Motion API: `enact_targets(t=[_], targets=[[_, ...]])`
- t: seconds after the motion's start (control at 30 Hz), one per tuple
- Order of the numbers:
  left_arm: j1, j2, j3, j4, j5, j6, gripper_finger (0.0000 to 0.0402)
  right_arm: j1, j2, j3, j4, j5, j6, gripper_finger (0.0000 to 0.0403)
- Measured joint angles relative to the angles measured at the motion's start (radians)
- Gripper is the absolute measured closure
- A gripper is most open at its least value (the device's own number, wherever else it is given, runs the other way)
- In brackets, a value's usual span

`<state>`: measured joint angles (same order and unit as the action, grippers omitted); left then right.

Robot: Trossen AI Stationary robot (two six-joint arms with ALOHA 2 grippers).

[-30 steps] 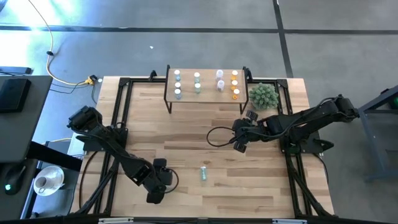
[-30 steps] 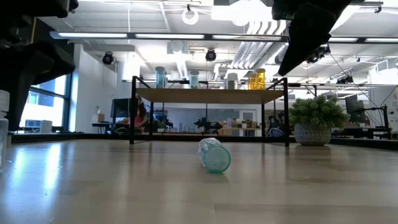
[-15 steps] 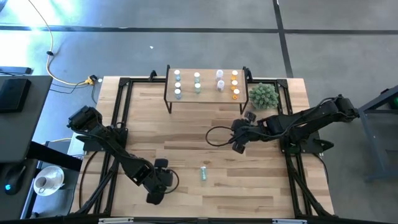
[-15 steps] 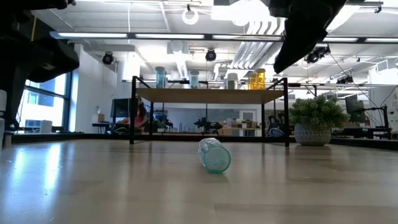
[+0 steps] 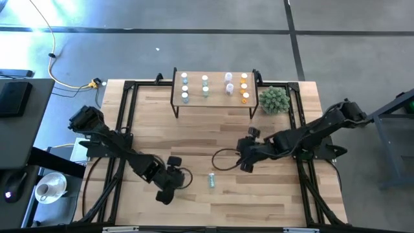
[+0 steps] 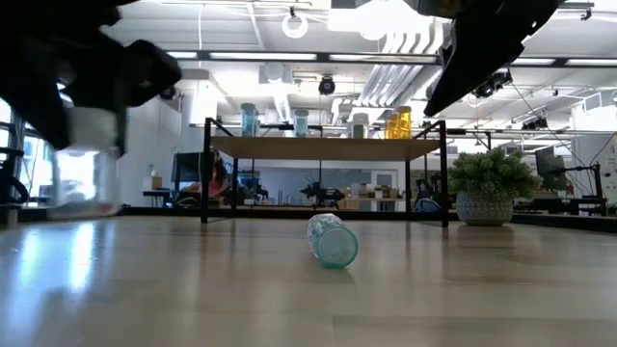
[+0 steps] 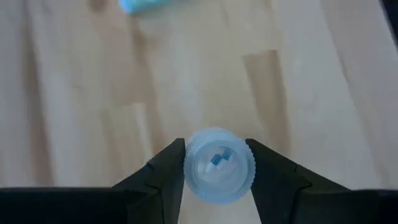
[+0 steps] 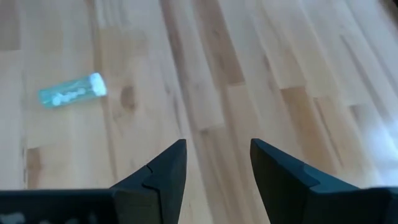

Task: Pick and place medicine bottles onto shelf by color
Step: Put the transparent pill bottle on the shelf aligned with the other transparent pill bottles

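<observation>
Now | left end effector (image 7: 216, 163) clamped on bottle (image 7: 217, 165) | right end effector (image 8: 217, 163) apart

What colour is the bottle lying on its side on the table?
Green, with a white cap: the small toppled bottle shows best in the right wrist view.

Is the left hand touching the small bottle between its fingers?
Touching. In the left wrist view, the left hand has both fingers pressed against the sides of the bottle, with no gap visible.
</observation>
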<state>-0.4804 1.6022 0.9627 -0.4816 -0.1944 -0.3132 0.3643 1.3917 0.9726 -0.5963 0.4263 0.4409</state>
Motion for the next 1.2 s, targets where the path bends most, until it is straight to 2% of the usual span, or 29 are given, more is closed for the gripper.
enact_targets(t=[0.33,0.57,0.77,1.03,1.2], targets=[[0.161,-0.099,-0.001,0.026,-0.031,0.201,0.0261,0.032,0.116,0.0,0.16,-0.001,-0.037,0.0235],[0.239,-0.103,-0.001,0.068,-0.054,0.278,0.0262,0.032,0.151,0.0,0.375,-0.032,-0.129,0.0235],[0.269,-0.103,-0.001,0.154,-0.052,0.32,0.0261,0.029,0.175,0.0,0.527,-0.064,-0.221,0.0235],[0.291,-0.103,-0.001,0.349,-0.052,0.373,0.026,0.026,0.175,0.0,0.619,-0.063,-0.361,0.0235],[0.291,-0.103,-0.001,0.411,-0.052,0.412,0.0262,0.001,0.174,0.0,0.661,-0.064,-0.432,0.0235]])
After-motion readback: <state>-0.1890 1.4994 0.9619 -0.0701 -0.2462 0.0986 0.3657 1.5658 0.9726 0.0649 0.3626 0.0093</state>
